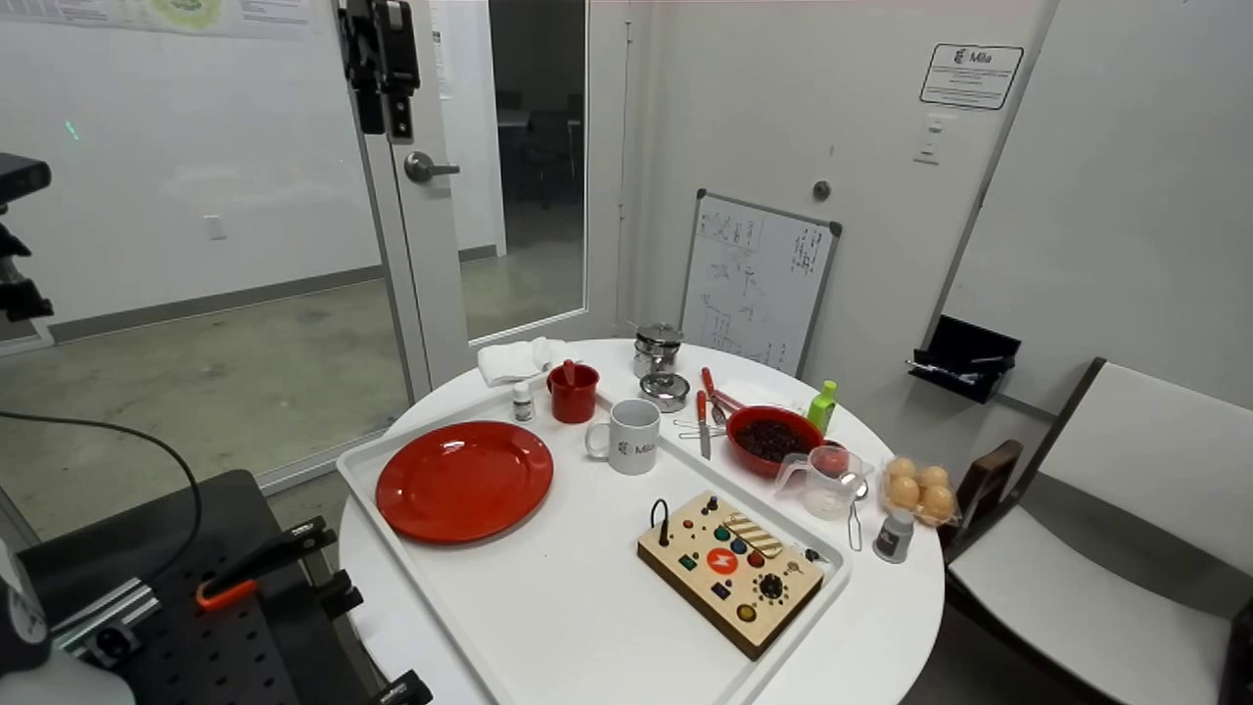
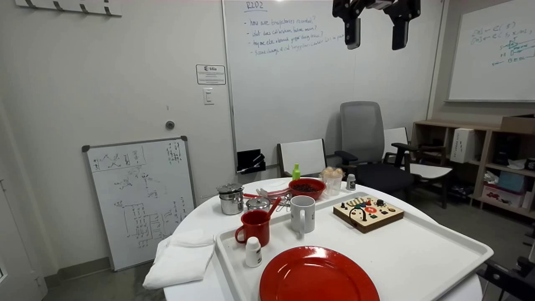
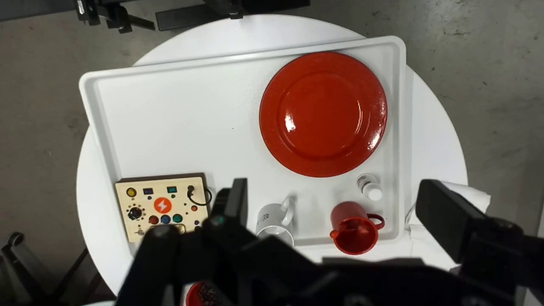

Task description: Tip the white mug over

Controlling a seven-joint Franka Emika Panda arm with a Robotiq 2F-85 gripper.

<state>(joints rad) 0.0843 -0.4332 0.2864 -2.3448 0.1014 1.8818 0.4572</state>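
Observation:
The white mug (image 1: 636, 438) stands upright on the white tray (image 1: 529, 597), with a printed logo on its side. It also stands upright in an exterior view (image 2: 307, 214), its handle toward that camera. In the wrist view the white mug (image 3: 268, 216) is at lower centre, its rim partly hidden by the gripper. My gripper (image 2: 376, 39) is high above the table, far from the mug, with its fingers apart and nothing between them. It also shows at the top of an exterior view (image 1: 385, 119) and along the bottom of the wrist view (image 3: 333, 202).
A red mug (image 2: 256, 228) with a utensil and a small white bottle (image 2: 253, 252) stand near the mug. A red plate (image 1: 465, 480) and a wooden button box (image 1: 734, 573) share the tray. Metal pots (image 1: 657, 351), a red bowl (image 1: 773, 441) and a clear measuring cup (image 1: 827, 482) stand beyond it.

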